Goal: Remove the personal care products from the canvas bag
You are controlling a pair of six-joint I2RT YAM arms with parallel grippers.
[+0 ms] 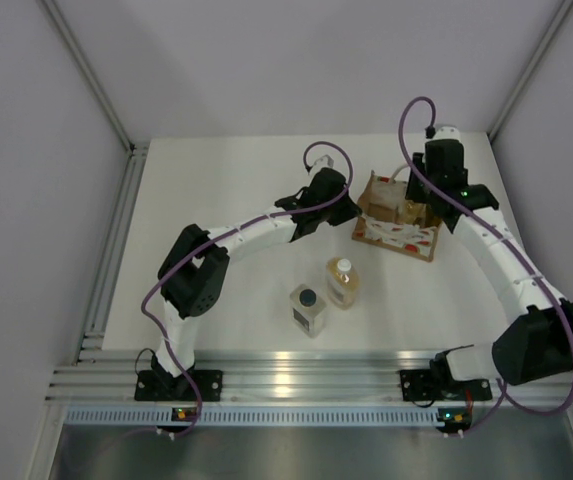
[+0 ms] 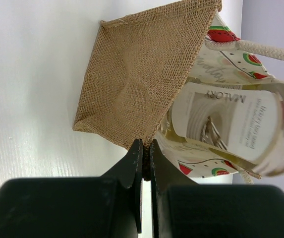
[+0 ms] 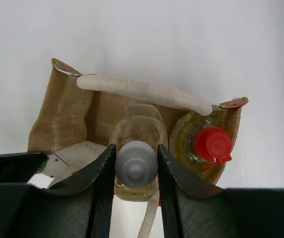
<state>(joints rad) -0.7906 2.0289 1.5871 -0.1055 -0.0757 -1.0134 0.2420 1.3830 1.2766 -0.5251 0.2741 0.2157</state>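
Note:
The canvas bag [image 1: 396, 232] stands at the far right of the table, tan with a white panel and red marks. My left gripper [image 1: 354, 210] is shut on its left edge seam [image 2: 145, 159]. My right gripper [image 1: 426, 205] is over the bag's mouth, its jaws shut on the pale cap [image 3: 136, 166] of an amber bottle [image 3: 138, 126]. This bottle's labelled body shows in the left wrist view [image 2: 231, 126]. A yellow bottle with a red cap [image 3: 211, 145] stands in the bag beside it. A square clear bottle with a dark cap [image 1: 308, 308] and an amber bottle [image 1: 342, 283] stand on the table.
A cream loop handle [image 3: 142, 91] lies across the bag's far rim, just beyond the two bottles. Grey walls and metal rails [image 1: 116, 250] border the white table. The two bottles on the table stand between the arms, nearer the front edge.

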